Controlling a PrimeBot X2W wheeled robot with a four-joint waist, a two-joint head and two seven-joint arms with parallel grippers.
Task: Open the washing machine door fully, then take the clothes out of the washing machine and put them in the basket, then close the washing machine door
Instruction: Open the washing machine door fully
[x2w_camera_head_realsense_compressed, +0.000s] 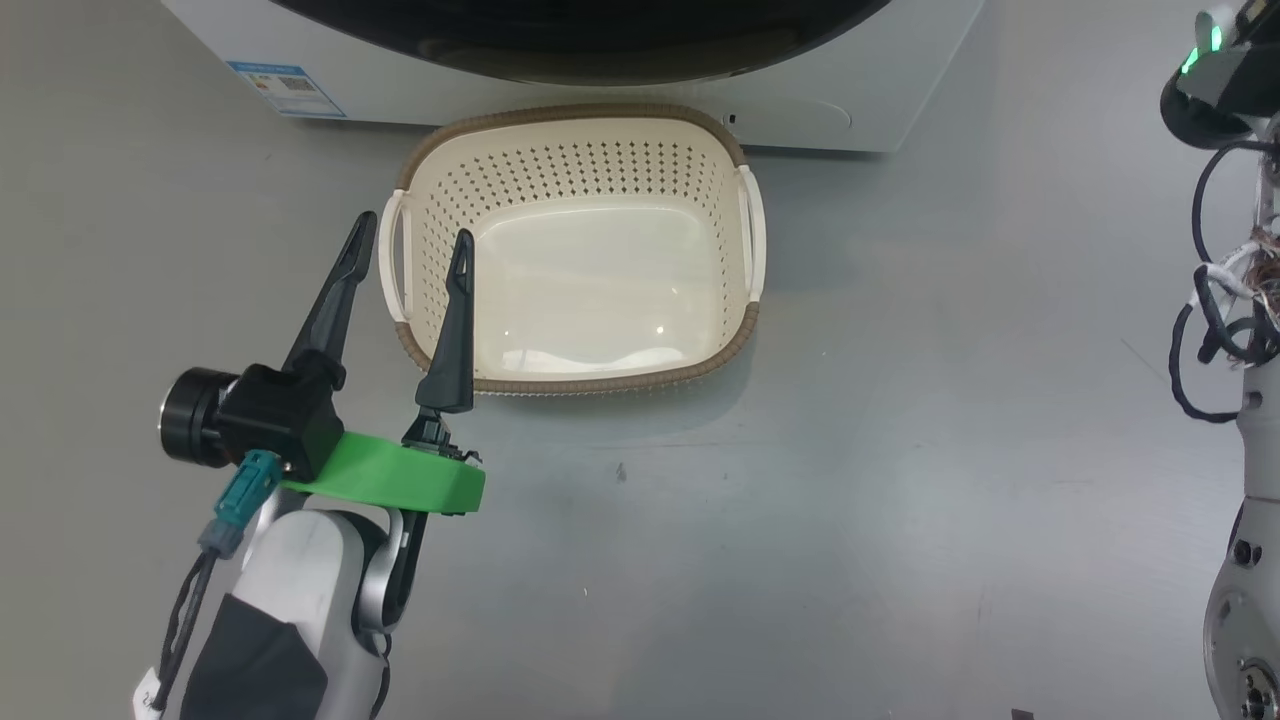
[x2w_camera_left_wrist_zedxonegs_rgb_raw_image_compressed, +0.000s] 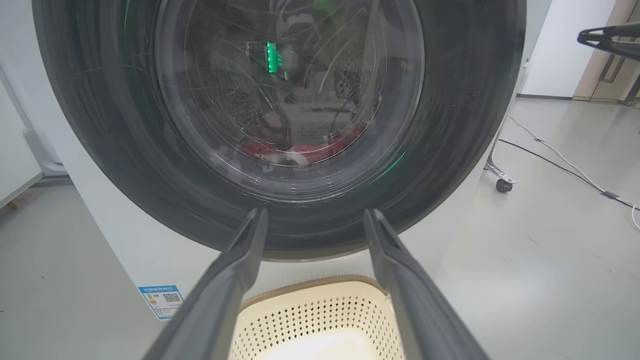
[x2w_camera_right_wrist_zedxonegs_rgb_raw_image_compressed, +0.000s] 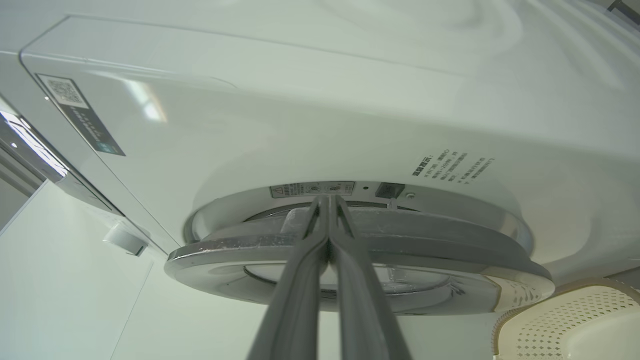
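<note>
White washing machine stands just behind the empty basket. The washing machine door looks nearly closed, the clothes behind its glass. Right gripper, clenched empty, tips at the door edge: they may slip off the rim. Left gripper, spread wide over the basket, could obstruct the swinging door.

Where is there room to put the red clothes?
Inside the basket, bare within its brown rim. The grey floor between the basket and the right arm. Crowded at the basket's left handle, where the open left gripper hovers.
</note>
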